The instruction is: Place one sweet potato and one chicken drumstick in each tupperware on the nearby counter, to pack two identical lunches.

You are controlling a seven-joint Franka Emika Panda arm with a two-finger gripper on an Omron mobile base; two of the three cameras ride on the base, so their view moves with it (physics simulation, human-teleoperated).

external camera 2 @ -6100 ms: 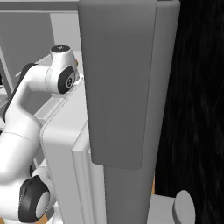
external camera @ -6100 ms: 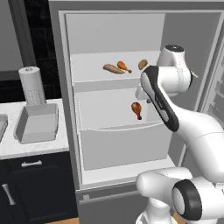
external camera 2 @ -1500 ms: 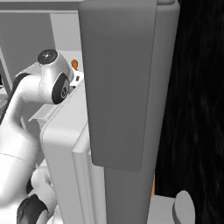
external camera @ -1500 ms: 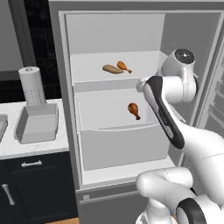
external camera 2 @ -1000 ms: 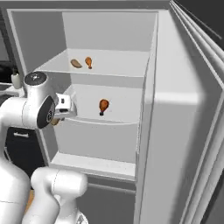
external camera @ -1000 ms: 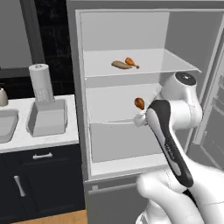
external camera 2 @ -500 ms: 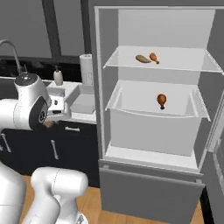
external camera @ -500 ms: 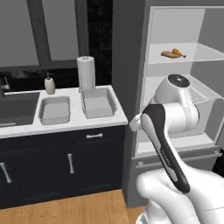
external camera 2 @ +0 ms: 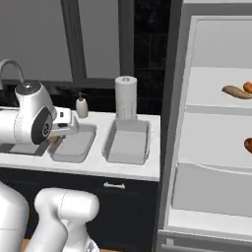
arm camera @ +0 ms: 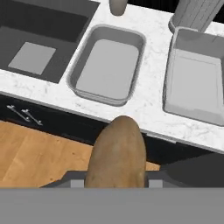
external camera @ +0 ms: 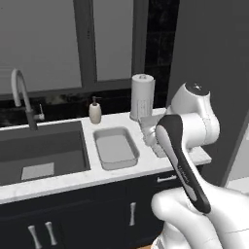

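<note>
Base has swung from the fridge to face the white marble-look counter; views shifted with it. Pincer clamped mid-body on a brown, tapered, matte sweet potato: judged stiff, fairly heavy, not fragile, may roll. Both shallow light-grey rectangular tupperware trays lie ahead of the pincer, empty.
</note>
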